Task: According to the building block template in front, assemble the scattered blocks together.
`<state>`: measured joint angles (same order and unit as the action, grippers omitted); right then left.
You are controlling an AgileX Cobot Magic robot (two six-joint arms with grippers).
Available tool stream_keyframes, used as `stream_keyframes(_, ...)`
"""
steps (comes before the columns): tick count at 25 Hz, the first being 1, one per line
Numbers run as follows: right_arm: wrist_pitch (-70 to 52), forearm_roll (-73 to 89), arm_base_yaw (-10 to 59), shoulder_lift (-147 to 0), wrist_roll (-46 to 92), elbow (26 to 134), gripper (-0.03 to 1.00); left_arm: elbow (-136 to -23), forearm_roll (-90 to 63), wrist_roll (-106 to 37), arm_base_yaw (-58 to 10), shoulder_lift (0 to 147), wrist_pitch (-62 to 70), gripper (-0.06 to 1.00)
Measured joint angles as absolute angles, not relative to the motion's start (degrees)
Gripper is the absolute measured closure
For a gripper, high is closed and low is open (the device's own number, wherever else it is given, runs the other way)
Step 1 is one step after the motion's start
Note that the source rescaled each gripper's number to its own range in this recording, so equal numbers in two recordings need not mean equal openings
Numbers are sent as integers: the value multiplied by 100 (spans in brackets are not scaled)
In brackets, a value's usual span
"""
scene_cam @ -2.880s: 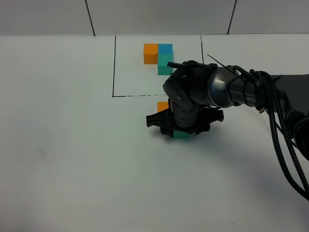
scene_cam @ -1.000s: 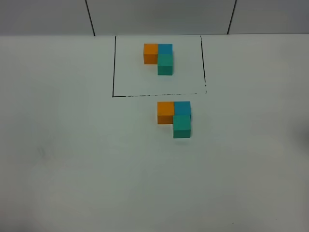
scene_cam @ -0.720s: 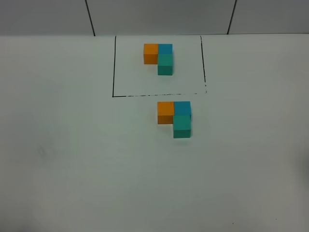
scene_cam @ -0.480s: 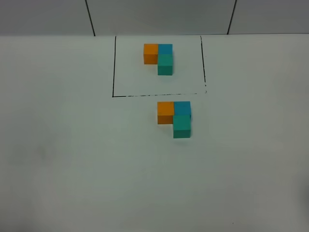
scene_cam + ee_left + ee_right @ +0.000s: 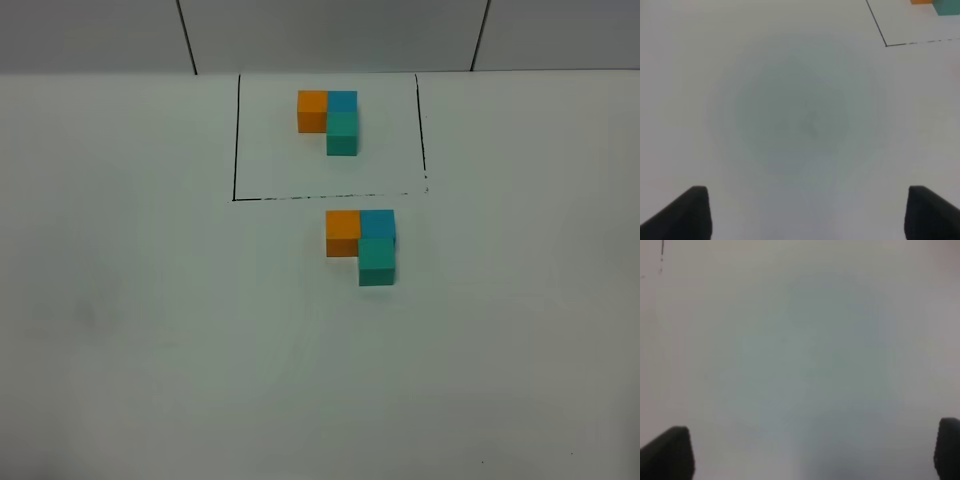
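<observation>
Scattered blocks (image 5: 361, 243) joined (L-shape), far from both end effectors

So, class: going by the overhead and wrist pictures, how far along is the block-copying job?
Done, it seems: the orange cube, blue cube and teal cube sit joined in an L just outside the black frame, matching the template inside it. In hand: nothing; the left tool and right tool are open over bare table. Left: apparently nothing.

Template (image 5: 330, 120) inside drawn frame (image 5: 236, 140) at table's (image 5: 150, 350) rear, scattered blocks (image 5: 362, 243) joined just before it — seemingly touching.
</observation>
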<state>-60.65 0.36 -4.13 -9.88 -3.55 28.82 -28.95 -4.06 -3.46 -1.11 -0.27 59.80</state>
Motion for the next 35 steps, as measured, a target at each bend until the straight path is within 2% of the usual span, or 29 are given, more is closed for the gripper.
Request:
stream_keyframes(9, -6060, 0, -413, 15, -337, 2865, 4, -2895, -406, -346, -111, -27, 5980, 26)
stream_keyframes(19, -6066, 0, -413, 23, -337, 2861, 12, -2895, -406, -346, -111, -27, 5980, 26)
stream_keyframes(35, -6066, 0, -413, 23, -331, 2861, 12, -2895, -406, -346, -111, -27, 5980, 26)
